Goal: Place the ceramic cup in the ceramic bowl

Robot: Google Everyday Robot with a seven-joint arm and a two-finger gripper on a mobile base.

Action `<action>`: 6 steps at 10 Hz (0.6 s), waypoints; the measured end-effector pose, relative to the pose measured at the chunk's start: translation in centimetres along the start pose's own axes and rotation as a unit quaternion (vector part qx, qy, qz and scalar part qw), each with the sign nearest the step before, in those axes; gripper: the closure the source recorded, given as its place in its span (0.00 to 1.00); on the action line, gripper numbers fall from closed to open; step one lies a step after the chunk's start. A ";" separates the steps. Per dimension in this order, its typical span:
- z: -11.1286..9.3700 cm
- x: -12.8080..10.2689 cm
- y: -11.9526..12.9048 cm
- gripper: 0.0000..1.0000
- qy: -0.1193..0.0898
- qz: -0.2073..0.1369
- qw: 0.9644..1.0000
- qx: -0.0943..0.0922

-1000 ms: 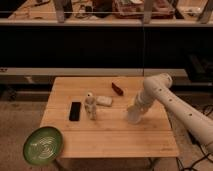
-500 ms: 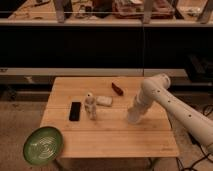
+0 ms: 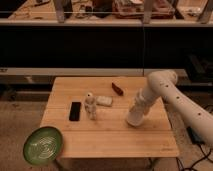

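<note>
The white arm reaches in from the right, and its end effector [image 3: 137, 109] sits low over the right half of the light wooden surface [image 3: 115, 141]. It is right at the plain white tapered ceramic cup [image 3: 134, 119]. Cup and end effector are the same pale colour and run together, so I cannot tell whether it is clamped on the cup or merely against it. The cup's base is at or just above the wood. The wide, shallow green ceramic bowl with pale swirl lines [image 3: 43, 145] is empty. It lies well apart, far to camera-left of the end effector and nearer the camera, overlapping the surface's front left corner. Three things stand camera-left of the end effector. A flat pale rectangular block [image 3: 104, 101] is nearest, then a small upright whitish figurine-like bottle [image 3: 90, 106] just beside the block, then a flat black rectangular slab [image 3: 75, 111]. All three sit slightly behind the straight line from cup to bowl, which crosses bare wood. A small dark reddish object [image 3: 117, 89] lies beyond the end effector, toward the far edge.
</note>
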 end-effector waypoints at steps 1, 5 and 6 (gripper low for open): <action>-1.9 -1.4 -0.4 1.00 -0.007 -0.017 1.000 0.005; -3.8 -2.8 -1.1 1.00 -0.014 -0.037 0.999 0.010; -3.8 -2.8 -1.0 1.00 -0.014 -0.037 0.999 0.010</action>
